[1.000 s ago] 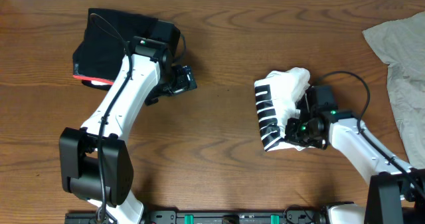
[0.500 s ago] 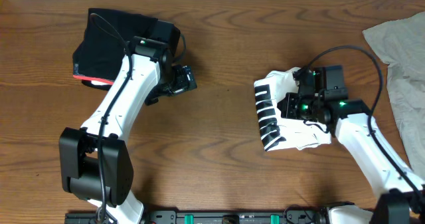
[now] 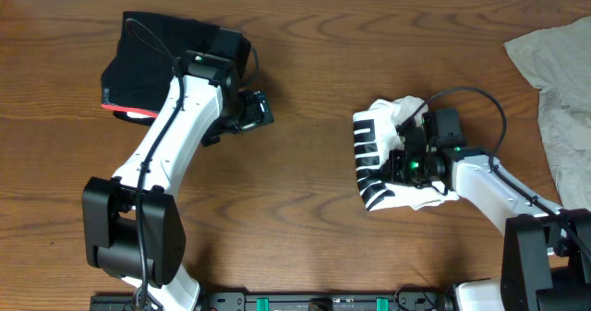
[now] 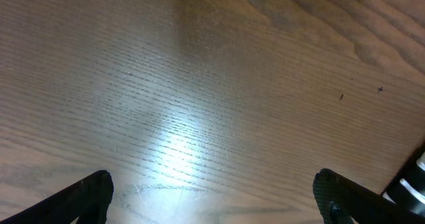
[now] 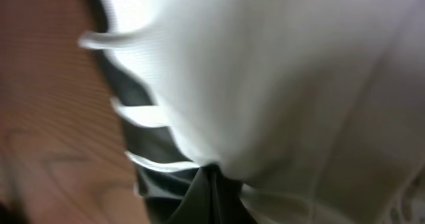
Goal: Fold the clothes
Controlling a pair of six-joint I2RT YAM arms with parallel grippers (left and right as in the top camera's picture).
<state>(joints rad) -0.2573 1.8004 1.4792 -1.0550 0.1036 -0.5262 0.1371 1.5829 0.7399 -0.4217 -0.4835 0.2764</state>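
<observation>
The white T-shirt with black striped print (image 3: 374,163) lies bunched in a small heap right of the table's centre. My right gripper (image 3: 404,161) is shut, its tips pushed into the heap's left side. In the right wrist view the shut gripper (image 5: 212,174) meets white and black cloth (image 5: 279,71), which fills most of the frame; I see no cloth between the jaws. My left gripper (image 3: 259,111) hovers open over bare wood, just right of the folded black red-edged garment (image 3: 171,57). In the left wrist view it (image 4: 212,181) stands wide open with nothing between its fingers.
A grey-beige garment (image 3: 559,80) lies spread at the table's far right edge, beyond the right arm. The wooden table (image 3: 305,209) shows bare wood between the two arms and along the front. The left arm crosses the black garment's lower right corner.
My right gripper lifted from the shirt's lower right, swung toward the back, then came down onto its left side. The heap flattened and shifted a little. The left arm stayed still.
</observation>
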